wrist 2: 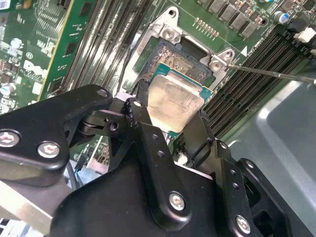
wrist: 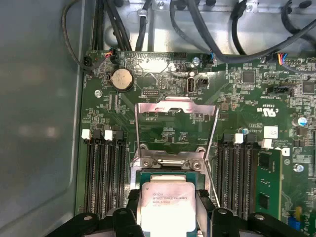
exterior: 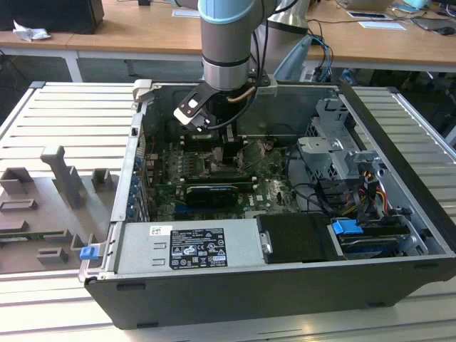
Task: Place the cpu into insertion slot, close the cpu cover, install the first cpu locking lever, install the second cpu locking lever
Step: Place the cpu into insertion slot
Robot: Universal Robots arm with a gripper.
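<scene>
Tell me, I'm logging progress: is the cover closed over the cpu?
No, the cover stands swung open, away from the cpu.

Open computer case (exterior: pixel 285 296) on slatted table (exterior: pixel 71 117)

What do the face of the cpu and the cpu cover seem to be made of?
The cpu: metal lid, it seems, pale silver, matte, with a dull smeared sheen. The cpu cover: thin sheet metal, probably steel, bright finish; its edges catch the light.
</scene>
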